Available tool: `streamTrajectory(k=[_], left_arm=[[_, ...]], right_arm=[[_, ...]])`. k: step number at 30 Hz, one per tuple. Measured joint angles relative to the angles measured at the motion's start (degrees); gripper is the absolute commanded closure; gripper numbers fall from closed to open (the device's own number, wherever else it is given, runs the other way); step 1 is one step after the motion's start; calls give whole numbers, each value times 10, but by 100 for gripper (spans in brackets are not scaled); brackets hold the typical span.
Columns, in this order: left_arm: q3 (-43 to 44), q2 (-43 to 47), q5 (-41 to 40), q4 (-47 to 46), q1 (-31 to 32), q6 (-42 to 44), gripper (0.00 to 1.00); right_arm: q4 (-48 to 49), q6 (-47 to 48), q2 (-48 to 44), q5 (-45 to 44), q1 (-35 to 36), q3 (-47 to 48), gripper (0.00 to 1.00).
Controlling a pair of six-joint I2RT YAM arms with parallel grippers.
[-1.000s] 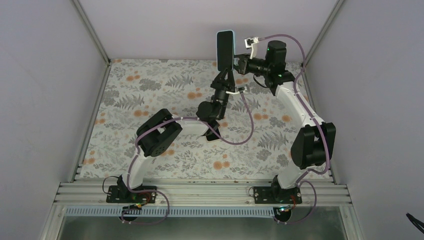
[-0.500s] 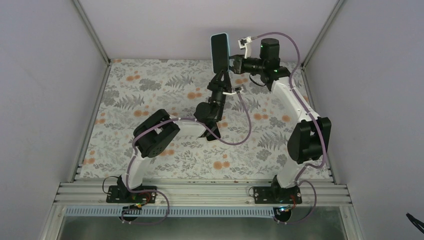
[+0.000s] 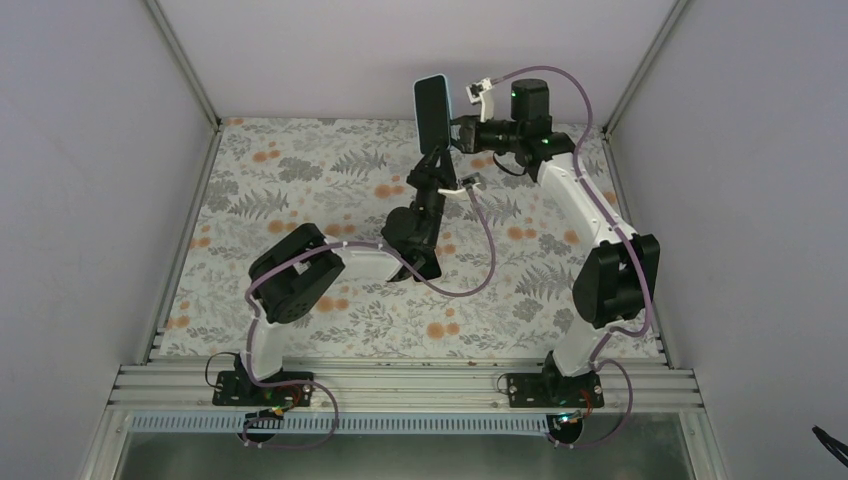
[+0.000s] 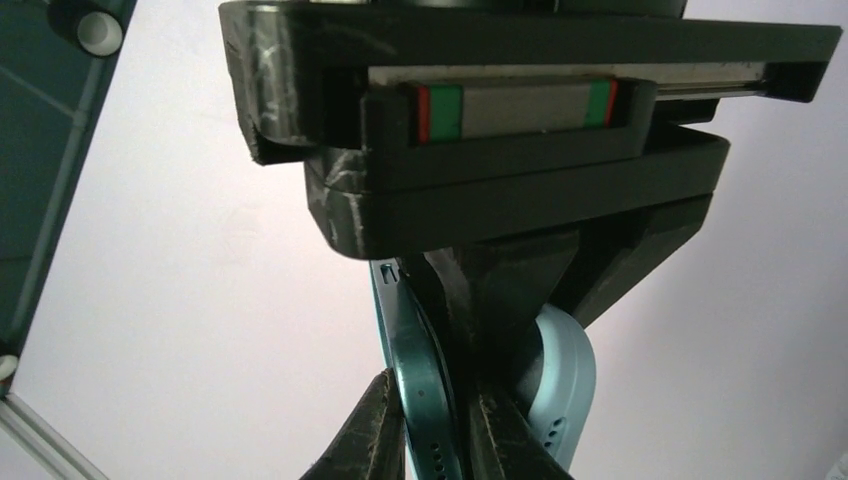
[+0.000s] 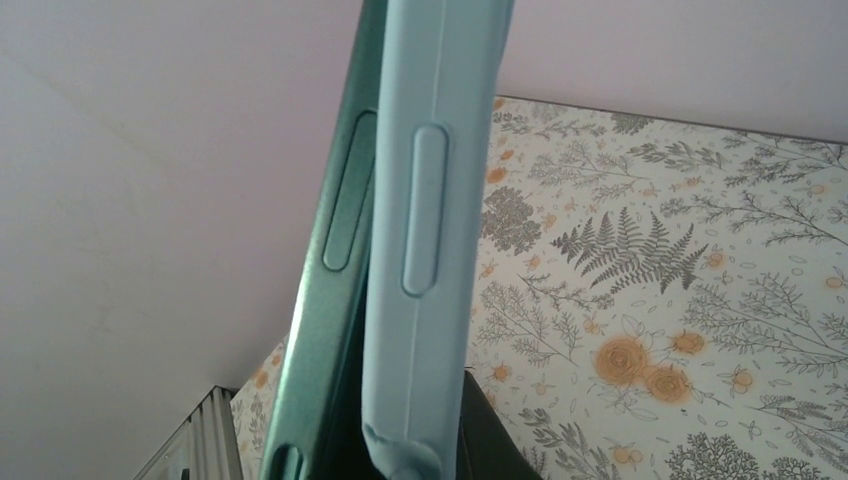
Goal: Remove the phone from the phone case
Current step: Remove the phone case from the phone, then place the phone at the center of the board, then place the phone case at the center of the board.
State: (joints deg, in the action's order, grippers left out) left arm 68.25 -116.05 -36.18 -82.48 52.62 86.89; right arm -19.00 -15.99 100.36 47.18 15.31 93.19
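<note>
The teal phone (image 3: 432, 108) is held upright in the air above the far middle of the table, its screen dark. My left gripper (image 3: 436, 152) is shut on its lower end. In the left wrist view the phone's edge (image 4: 428, 390) sits between my fingers (image 4: 375, 435). The light-blue phone case (image 4: 562, 385) bows away from it on the right. My right gripper (image 3: 458, 132) comes in from the right, shut on the case. In the right wrist view the case's side (image 5: 440, 230) has parted from the phone (image 5: 325, 300), with a dark gap between them at the bottom.
The table (image 3: 300, 180) has a floral cloth. Grey walls with metal corner posts (image 3: 185, 65) close in the left, right and back. A metal rail (image 3: 400, 385) runs along the near edge by the arm bases.
Both grippers have moved the phone and case together to the left and slightly lower. The left arm's elbow has swung left.
</note>
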Motion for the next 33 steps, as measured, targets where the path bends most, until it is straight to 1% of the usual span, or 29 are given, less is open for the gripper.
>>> streamTrajectory(k=[10,12,14,17,20,23,27,30,33], left_arm=[[-32,41,-23,26,10,-21,98],[-36,61,-36,11,11,-16,98],[-38,89,-44,19,12,-17,98],[-38,122,-57,-15,12,-9,98],[-38,145,-68,-44,10,-6,98],[-50,154,-69,-48,10,-5,98],[-96,155,-67,-52,10,9,98],[-158,163,-62,-53,5,31,98],[-243,193,-55,-52,-12,41,98]], right_arm=[[-20,21,-4,-7,10,0,97],[-37,59,-1,-69,2,-4,97],[-34,85,7,-99,-13,-5,97],[-61,103,10,-146,-29,-10,97],[-80,111,17,-165,-35,-13,97],[-92,116,21,-166,-34,-13,97],[-105,119,21,-164,-36,-14,97],[-134,131,26,-160,-46,-12,97],[-180,157,42,-159,-59,-12,97]])
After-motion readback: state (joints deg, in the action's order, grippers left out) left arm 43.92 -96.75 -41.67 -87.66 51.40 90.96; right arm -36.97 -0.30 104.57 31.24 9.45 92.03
